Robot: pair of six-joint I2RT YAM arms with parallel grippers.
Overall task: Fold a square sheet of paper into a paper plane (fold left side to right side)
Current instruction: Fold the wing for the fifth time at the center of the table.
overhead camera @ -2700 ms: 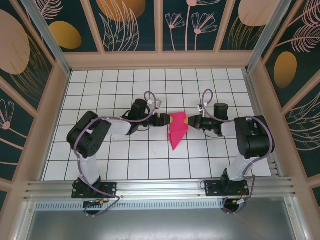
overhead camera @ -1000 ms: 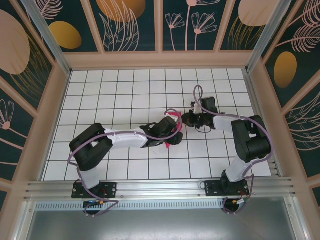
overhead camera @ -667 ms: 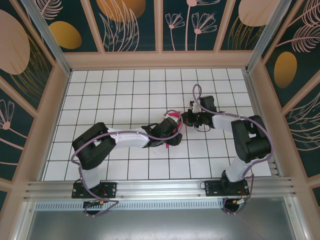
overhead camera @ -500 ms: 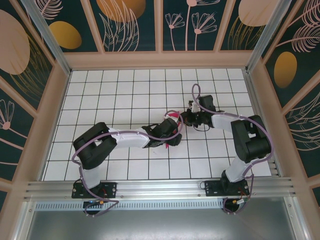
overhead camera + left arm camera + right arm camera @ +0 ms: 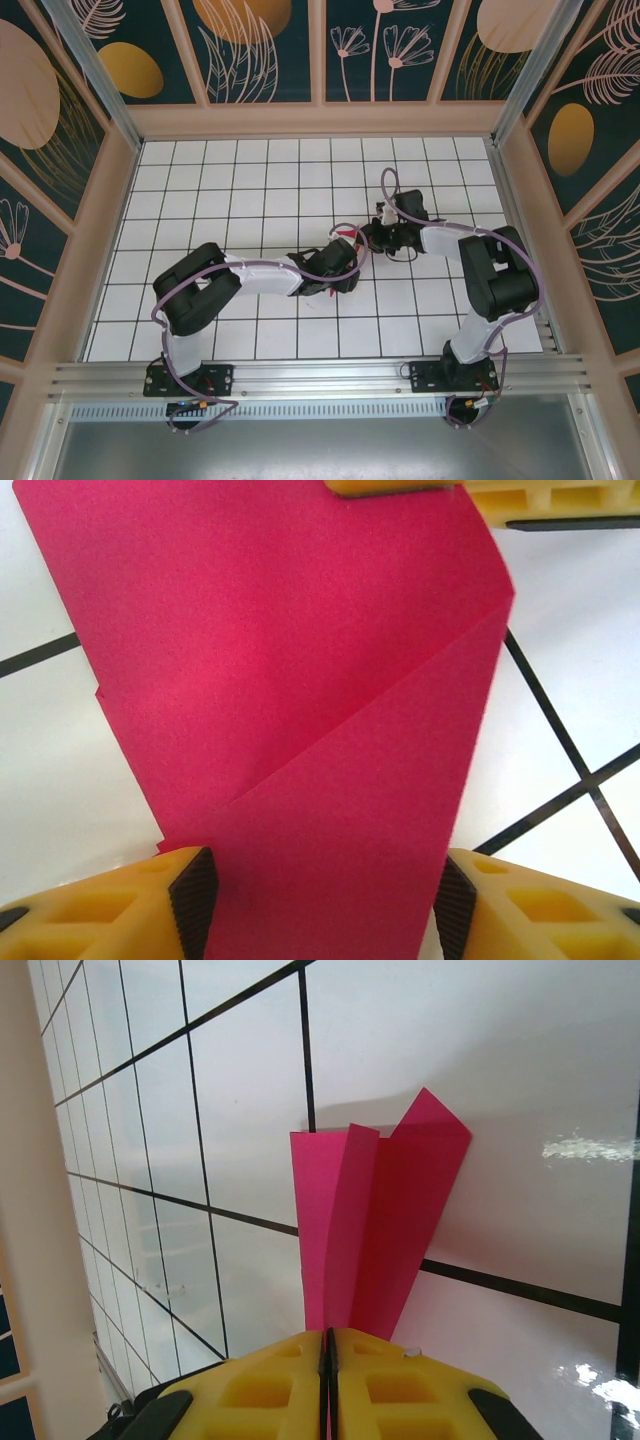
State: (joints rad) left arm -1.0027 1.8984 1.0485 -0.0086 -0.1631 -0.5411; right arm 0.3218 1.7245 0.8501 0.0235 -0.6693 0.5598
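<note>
Pinching one end of the folded square sheet of paper (image 5: 372, 1230), the right gripper (image 5: 328, 1340) is closed on it. The left gripper (image 5: 320, 905) has its jaws apart, one on each side of the sheet, low over the bench (image 5: 560, 660).

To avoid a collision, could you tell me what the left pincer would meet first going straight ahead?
Sliding over the pink paper between its fingers, the left pincer would probably meet the right pincer, its fingers clamping the far edge.

Left arm (image 5: 250, 275) stretched low toward frame centre, left tool (image 5: 320, 905) with fingers spread, right arm (image 5: 470, 250) bent inward, right tool (image 5: 328, 1350) pinched closed on pink paper (image 5: 370, 1230)
</note>
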